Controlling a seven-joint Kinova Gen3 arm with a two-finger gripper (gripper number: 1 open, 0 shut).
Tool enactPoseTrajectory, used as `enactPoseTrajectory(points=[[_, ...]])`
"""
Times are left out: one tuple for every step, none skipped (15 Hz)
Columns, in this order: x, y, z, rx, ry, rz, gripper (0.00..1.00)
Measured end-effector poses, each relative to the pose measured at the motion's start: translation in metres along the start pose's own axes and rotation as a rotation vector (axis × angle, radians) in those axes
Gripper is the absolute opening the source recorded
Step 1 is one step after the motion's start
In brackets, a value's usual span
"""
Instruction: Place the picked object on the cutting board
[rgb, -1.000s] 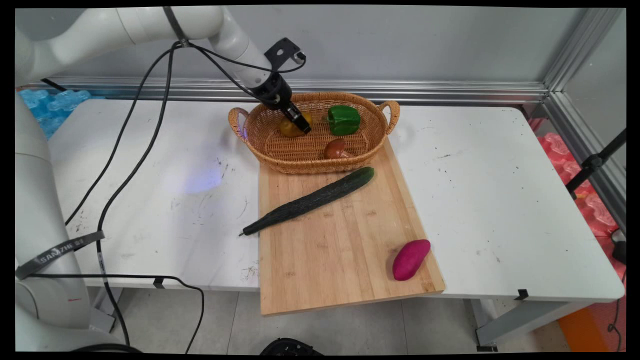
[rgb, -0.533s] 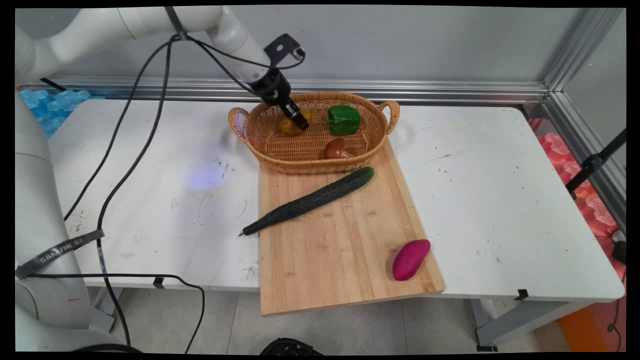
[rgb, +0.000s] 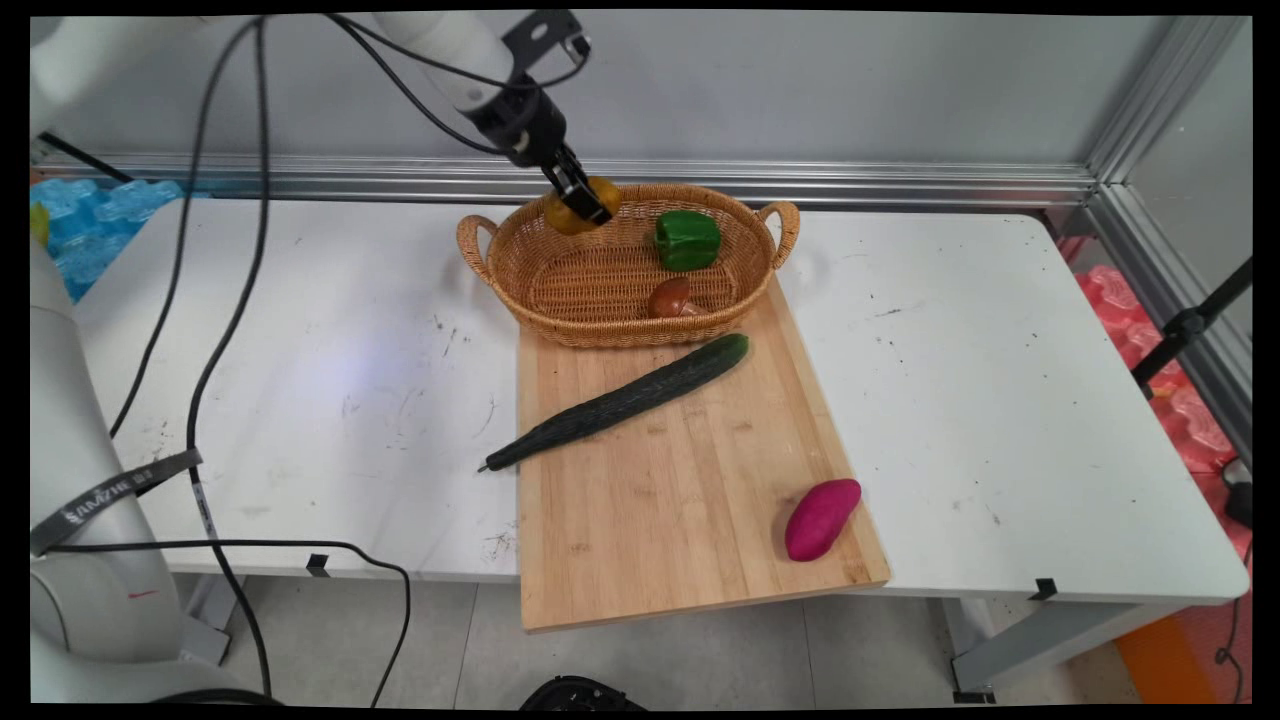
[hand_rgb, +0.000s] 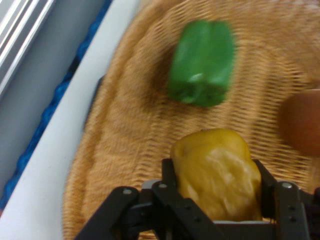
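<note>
With its two fingers pressed against either side of a yellow pepper (hand_rgb: 217, 172), the gripper (rgb: 578, 190) holds it in the air above the far rim of the wicker basket (rgb: 600, 330), clear of the basket floor. The hand view shows the grip well: the black fingers (hand_rgb: 170, 175) flank the fruit at its widest part, so it sits squarely between them and looks secure, no tilt I can see. The arm comes in from the upper left with cables hanging, tilted so the gripper points down and to the right into the basket.

The basket stands at the back of the white table (rgb: 1000, 400), its near edge resting on the far end of the wooden cutting board (rgb: 690, 500). Inside it: a green bell pepper (rgb: 687, 240) near the far right wall, and a small brown-red round item (rgb: 670, 297) against the near wall, maybe a mushroom or onion, can't tell. The left half of the basket floor is bare weave.

On the board, a long dark cucumber (rgb: 620, 400) lies diagonally, its thin end sticking off the board's left edge over the table, its thick end just beside the basket. A purple sweet potato (rgb: 821, 518) lies near the board's near right corner, well apart from the rest.
</note>
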Motion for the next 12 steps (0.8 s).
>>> enactPoseTrajectory(points=[[0.002, 0.007, -0.010, -0.010, 0.009, 0.028, 0.00], [0.004, 0.016, -0.021, -0.026, 0.020, 0.061, 0.00], [0.005, 0.027, -0.032, -0.044, 0.030, 0.094, 0.00], [0.007, 0.036, -0.041, -0.061, 0.040, 0.122, 0.00], [0.009, 0.045, -0.047, -0.079, 0.049, 0.149, 0.00], [0.011, 0.056, -0.054, -0.097, 0.059, 0.178, 0.00], [0.012, 0.066, -0.060, -0.115, 0.068, 0.205, 0.00], [0.014, 0.075, -0.063, -0.131, 0.075, 0.230, 0.00], [0.015, 0.081, -0.065, -0.140, 0.080, 0.246, 0.00], [0.017, 0.089, -0.068, -0.155, 0.087, 0.272, 0.00], [0.020, 0.099, -0.069, -0.171, 0.095, 0.302, 0.00], [0.022, 0.109, -0.068, -0.187, 0.101, 0.329, 0.00]])
